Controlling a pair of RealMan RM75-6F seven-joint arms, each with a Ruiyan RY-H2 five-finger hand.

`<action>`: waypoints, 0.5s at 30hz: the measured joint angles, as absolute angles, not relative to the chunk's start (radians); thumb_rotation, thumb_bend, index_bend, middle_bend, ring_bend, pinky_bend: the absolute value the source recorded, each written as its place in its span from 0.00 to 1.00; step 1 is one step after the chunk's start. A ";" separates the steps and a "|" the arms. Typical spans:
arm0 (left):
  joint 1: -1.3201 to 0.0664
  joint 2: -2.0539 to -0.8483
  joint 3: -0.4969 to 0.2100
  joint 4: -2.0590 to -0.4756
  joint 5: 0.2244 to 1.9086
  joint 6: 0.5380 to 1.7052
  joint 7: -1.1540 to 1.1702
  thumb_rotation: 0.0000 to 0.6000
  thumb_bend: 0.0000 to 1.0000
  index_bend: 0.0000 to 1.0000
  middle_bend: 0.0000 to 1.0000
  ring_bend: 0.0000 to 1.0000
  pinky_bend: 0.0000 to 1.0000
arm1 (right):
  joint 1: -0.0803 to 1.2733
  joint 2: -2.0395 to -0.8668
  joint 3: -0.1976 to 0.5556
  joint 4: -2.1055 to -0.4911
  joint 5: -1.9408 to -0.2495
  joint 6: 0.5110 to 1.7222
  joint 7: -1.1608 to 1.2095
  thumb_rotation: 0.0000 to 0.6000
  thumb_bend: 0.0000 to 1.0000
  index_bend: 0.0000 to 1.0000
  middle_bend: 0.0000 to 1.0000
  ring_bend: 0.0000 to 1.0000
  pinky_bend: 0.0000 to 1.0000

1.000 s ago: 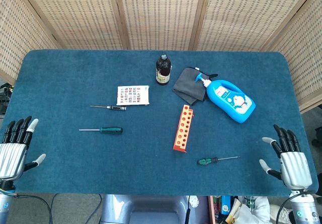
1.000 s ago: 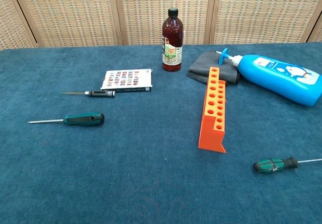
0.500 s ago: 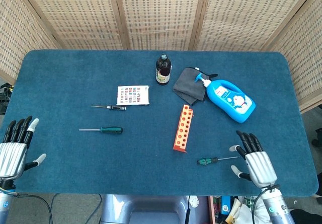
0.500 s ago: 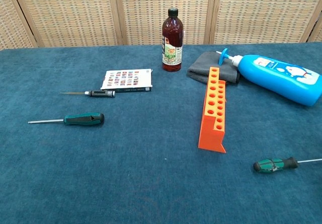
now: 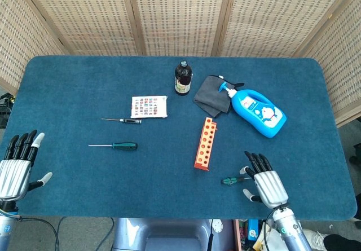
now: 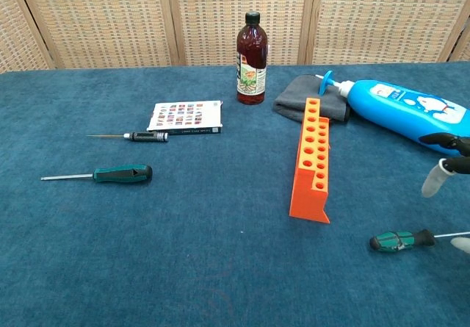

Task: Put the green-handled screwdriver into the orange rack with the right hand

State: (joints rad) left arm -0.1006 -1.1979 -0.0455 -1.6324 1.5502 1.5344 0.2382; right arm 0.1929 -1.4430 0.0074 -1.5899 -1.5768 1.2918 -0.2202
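Note:
A screwdriver (image 5: 229, 180) with a green-and-black handle lies near the table's front right, its shaft pointing right; the chest view shows the screwdriver (image 6: 400, 239) too. My right hand (image 5: 264, 184) hovers over that shaft, fingers spread and holding nothing; only the right hand's (image 6: 439, 174) fingertips enter the chest view at the right edge. The orange rack (image 5: 205, 143) lies just left of it, and the chest view shows the rack (image 6: 311, 162) with several holes. A second green-handled screwdriver (image 5: 124, 145) lies far left. My left hand (image 5: 16, 166) is spread at the front left edge.
At the back stand a brown bottle (image 5: 182, 78), a grey cloth (image 5: 210, 95) and a blue spray bottle (image 5: 259, 111) lying on its side. A patterned card (image 5: 149, 106) and a thin black screwdriver (image 5: 125, 120) lie left of centre.
My right hand has moved left from the table's right edge to above the near screwdriver's shaft, and its fingertips now show in the chest view. Nothing else has shifted.

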 measured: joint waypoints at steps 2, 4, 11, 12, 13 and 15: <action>-0.101 -1.199 -0.045 -1.633 1.552 1.535 0.242 1.00 0.00 0.00 0.00 0.00 0.00 | 0.200 -1.449 0.010 -1.592 -1.571 1.280 -0.228 1.00 0.23 0.37 0.00 0.00 0.00; -0.100 -1.199 -0.045 -1.634 1.551 1.536 0.242 1.00 0.00 0.00 0.00 0.00 0.00 | 0.206 -1.454 0.011 -1.594 -1.564 1.269 -0.234 1.00 0.23 0.37 0.00 0.00 0.00; -0.098 -1.194 -0.050 -1.633 1.545 1.541 0.228 1.00 0.00 0.00 0.00 0.00 0.00 | 0.234 -1.482 0.026 -1.598 -1.513 1.213 -0.262 1.00 0.23 0.38 0.00 0.00 0.00; -0.098 -1.193 -0.050 -1.633 1.546 1.541 0.227 1.00 0.00 0.00 0.00 0.00 0.00 | 0.239 -1.485 0.029 -1.599 -1.506 1.206 -0.267 1.00 0.23 0.38 0.00 0.00 0.00; -0.098 -1.193 -0.050 -1.634 1.546 1.542 0.226 1.00 0.00 0.00 0.00 0.00 0.00 | 0.243 -1.488 0.031 -1.600 -1.499 1.199 -0.272 1.00 0.23 0.38 0.00 0.00 0.00; -0.098 -1.192 -0.050 -1.634 1.546 1.543 0.224 1.00 0.00 0.00 0.00 0.00 0.00 | 0.250 -1.494 0.034 -1.602 -1.484 1.184 -0.285 1.00 0.23 0.38 0.00 0.00 0.00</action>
State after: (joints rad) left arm -0.0976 -1.1923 -0.0503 -1.6338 1.5456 1.5425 0.2237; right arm 0.2505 -1.4942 0.0343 -1.6024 -1.4837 1.1841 -0.2852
